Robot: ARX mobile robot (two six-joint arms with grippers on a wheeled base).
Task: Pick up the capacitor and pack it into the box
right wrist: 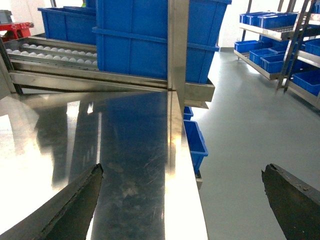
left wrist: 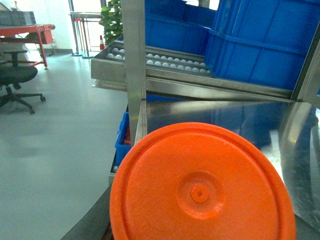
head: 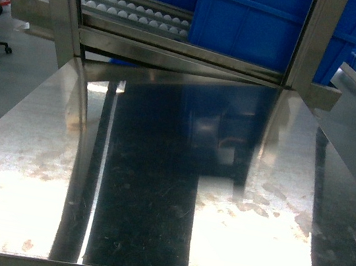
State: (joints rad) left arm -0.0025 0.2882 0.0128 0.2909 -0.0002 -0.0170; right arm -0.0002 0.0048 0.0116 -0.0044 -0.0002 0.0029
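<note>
A: What does the head camera show?

B: A bare, shiny stainless-steel desk [head: 154, 190] with scuffs and bright glare patches. Behind the desk stands a steel roller rack [head: 133, 13] with white rollers, and large blue plastic bins [head: 251, 22] sit on it between two steel uprights. Neither arm shows in this view.

A: And the pale pink box, or the capacitor?

B: Neither one shows in any of the three views, so I cannot tell where they are.

A: What fills the left wrist view?

B: A round orange plastic disc [left wrist: 202, 185] with a small raised hub at its centre. It covers the lower part of the view, in front of the desk's left edge. The left fingers are partly open and most likely holding the disc.

A: The right side?

B: The right gripper [right wrist: 185, 200] hangs over the desk's right edge. Its two dark fingers [right wrist: 75, 205] are spread wide apart with nothing between them, one over the desk and the other over the grey floor [right wrist: 240, 130].

A: Anything else around the desk?

B: A black office chair [left wrist: 17, 80] stands on the floor left of the desk, and steel shelving with small blue bins [right wrist: 275, 50] stands well to its right.
</note>
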